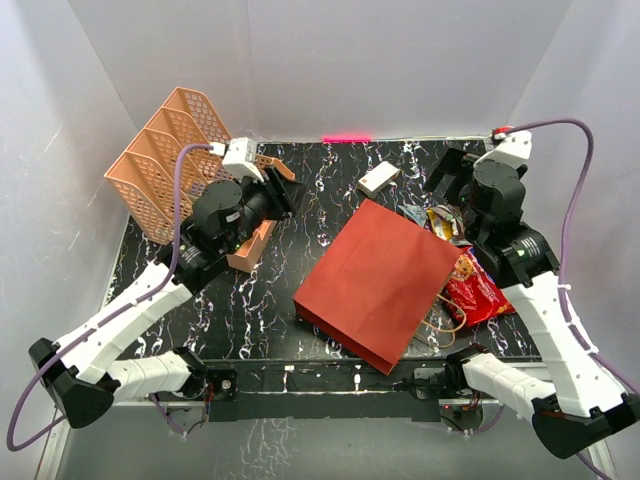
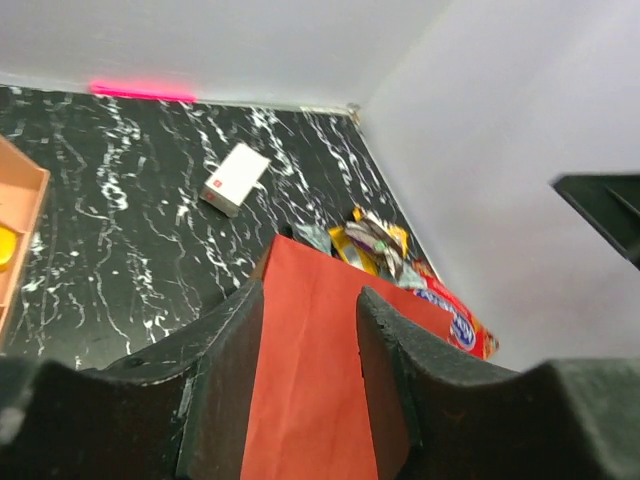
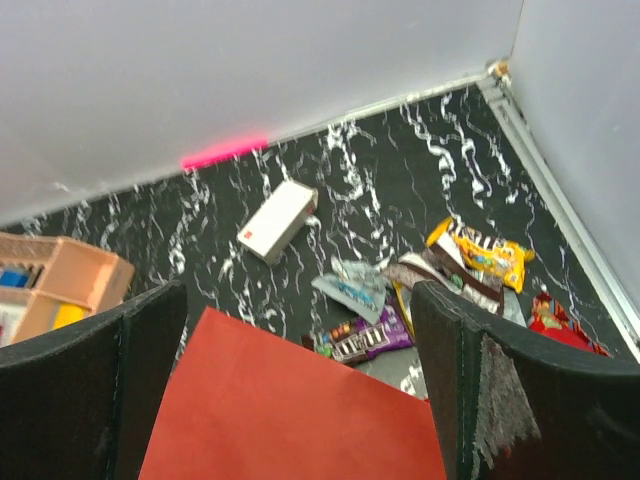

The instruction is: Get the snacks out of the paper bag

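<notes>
The dark red paper bag [image 1: 380, 285] lies flat mid-table, its cord handles at its right end. It also shows in the left wrist view [image 2: 310, 380] and the right wrist view [image 3: 290, 420]. Snacks lie on the table beyond its right end: the shiny red cookie packet [image 1: 478, 292] [image 2: 455, 325], a yellow wrapper [image 1: 440, 222] [image 3: 485, 255], a dark brown wrapper [image 3: 450, 275] and a purple one [image 3: 365, 340]. My left gripper [image 1: 283, 192] [image 2: 310, 300] is open and empty, above and left of the bag. My right gripper [image 1: 445, 172] [image 3: 300, 300] is wide open and empty, above the snack pile.
A small white box [image 1: 378, 178] [image 3: 278, 218] lies behind the bag. The peach lattice file tray [image 1: 165, 160] stands at the back left, with a low peach tray [image 1: 252, 245] under my left arm. White walls close in the back and both sides.
</notes>
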